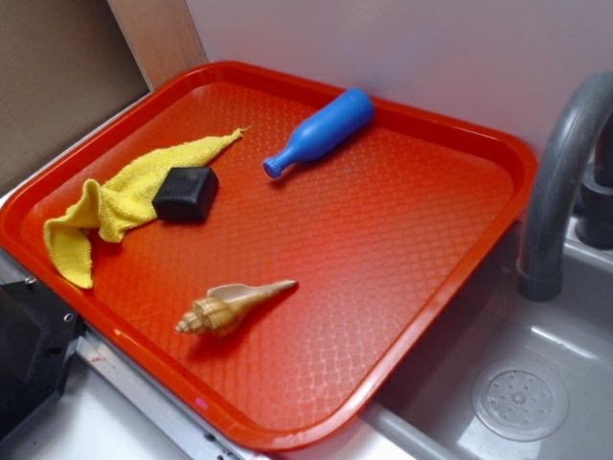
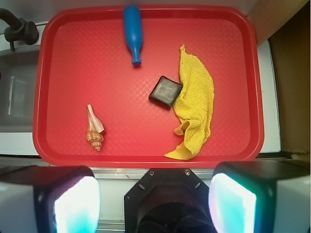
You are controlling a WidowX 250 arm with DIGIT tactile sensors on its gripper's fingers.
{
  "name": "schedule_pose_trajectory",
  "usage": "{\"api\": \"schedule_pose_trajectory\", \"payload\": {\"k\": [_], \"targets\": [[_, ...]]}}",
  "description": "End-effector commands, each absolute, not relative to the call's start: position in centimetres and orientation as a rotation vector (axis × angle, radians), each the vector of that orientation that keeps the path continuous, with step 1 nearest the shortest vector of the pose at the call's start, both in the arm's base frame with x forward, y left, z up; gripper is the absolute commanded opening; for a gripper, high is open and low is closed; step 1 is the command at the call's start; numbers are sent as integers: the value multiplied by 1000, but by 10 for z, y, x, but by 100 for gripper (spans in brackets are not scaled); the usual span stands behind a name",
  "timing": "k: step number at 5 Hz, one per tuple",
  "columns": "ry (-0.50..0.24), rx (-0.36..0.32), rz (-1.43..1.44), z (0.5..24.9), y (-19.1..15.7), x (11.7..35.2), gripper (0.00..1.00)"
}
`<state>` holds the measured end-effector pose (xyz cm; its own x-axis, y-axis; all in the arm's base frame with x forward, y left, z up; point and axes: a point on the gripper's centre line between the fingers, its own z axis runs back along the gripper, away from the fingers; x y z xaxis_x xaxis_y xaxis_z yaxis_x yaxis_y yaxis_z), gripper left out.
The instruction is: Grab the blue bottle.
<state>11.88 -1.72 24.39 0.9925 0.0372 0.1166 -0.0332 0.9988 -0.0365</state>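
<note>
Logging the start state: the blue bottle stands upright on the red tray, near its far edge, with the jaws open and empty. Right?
Not quite: the blue bottle lies on its side, as the exterior view shows. It is on the red tray near the far edge, and the jaws are open and empty.

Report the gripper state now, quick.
Gripper: open, fingers spread wide, holding nothing. The blue bottle lies untouched at the far edge of the red tray.
</note>
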Motion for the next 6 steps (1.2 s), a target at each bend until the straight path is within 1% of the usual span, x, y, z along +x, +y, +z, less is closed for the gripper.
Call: {"api": "schedule_pose_trajectory", "payload": {"k": [1, 2, 3, 4, 5, 6], "targets": [[-118, -35, 35, 244, -17, 119, 100], [-177, -65, 61, 227, -25, 137, 100], [-186, -78, 101, 206, -23, 158, 100], [-216, -104, 126, 188, -19, 182, 100], [-230, -112, 166, 165, -17, 223, 100], [-215, -68, 154, 141, -21, 255, 100]]}}
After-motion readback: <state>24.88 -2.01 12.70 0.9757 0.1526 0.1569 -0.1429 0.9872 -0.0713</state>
